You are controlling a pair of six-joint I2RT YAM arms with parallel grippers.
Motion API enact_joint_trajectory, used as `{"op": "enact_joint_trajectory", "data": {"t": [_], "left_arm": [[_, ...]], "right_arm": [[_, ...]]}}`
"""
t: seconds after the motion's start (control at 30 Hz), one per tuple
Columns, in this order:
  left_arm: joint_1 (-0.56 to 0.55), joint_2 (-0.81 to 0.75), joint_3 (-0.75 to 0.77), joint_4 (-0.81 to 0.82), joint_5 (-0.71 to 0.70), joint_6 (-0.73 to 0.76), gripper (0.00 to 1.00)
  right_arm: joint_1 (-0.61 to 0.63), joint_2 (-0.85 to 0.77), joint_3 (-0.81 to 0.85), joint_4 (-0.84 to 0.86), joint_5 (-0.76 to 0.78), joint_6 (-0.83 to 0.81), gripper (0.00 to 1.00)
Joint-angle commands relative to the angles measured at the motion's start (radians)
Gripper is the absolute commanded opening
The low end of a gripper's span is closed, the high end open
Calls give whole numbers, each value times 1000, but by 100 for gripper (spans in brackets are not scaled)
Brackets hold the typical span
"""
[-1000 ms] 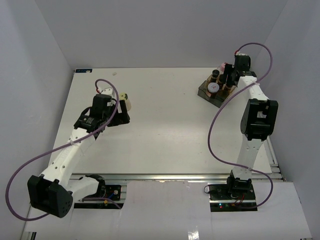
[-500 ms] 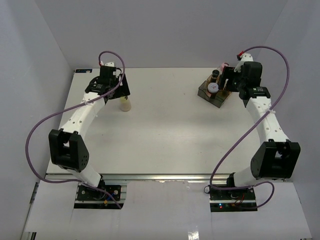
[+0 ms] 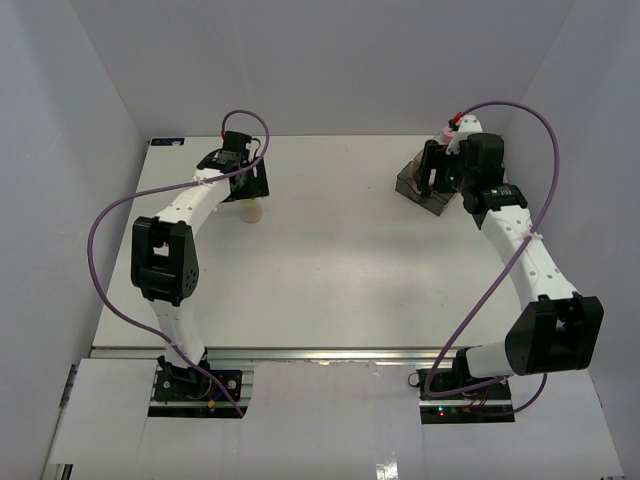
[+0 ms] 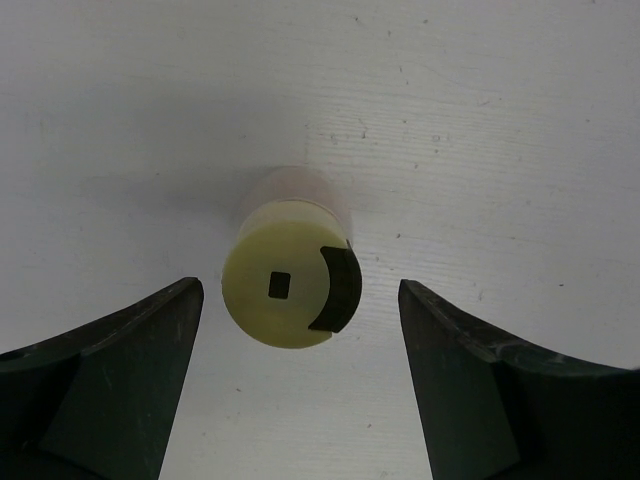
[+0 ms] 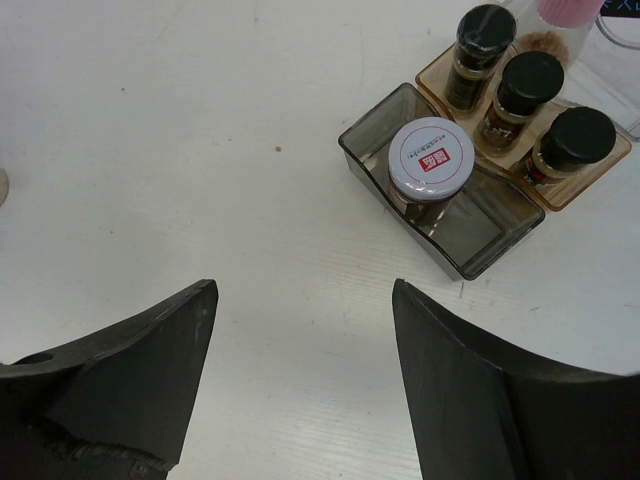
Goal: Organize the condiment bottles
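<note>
The cream bottle (image 4: 283,290) stands upright, seemingly centred between the spread, empty jaws of the left gripper (image 4: 300,288) (the right gripper (image 5: 305,290), also spread and empty, is far off).

Body | we see white shells on the left arm (image 3: 195,200) and right arm (image 3: 525,255) | boxy black joint housings (image 3: 160,260) | we note a purple cable (image 3: 92,240) looping off each | left claw (image 4: 300,295) and right claw (image 5: 305,290) have dark wedge-shaped fingers (image 4: 100,390)
</note>
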State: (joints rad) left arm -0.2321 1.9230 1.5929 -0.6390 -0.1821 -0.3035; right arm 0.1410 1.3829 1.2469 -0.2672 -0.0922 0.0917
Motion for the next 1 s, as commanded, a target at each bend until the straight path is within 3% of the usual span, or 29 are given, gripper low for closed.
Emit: {"op": "enact_joint_trajectory", "data": {"t": [0.0,0.17,0.3,0.33,0.43,0.57,0.63,0.97], "left_arm": [[-3,24,46,5,-33,6,89],[-3,51,55,-12,-49,-1,81],[-4,47,32,22,-34,14,68],[-5,46,25,28,-28,20,62],[-22,51,18,19,-30,40,28],[-69,46,16,-1,-41,31,10],[-104,39,15,-11,-33,23,7],[-495,61,51,-22,-76,-82,3]], "right_arm": [[3,-40,-7,57,19,-20,77],[3,-32,6,41,20,-21,77],[5,-40,33,26,11,-16,77],[5,-44,36,23,10,-16,77],[6,-62,35,11,6,-13,77],[7,-84,25,-3,-4,-10,77],[12,-90,20,-13,-11,-7,77],[26,-189,-62,-36,13,7,77]]}}
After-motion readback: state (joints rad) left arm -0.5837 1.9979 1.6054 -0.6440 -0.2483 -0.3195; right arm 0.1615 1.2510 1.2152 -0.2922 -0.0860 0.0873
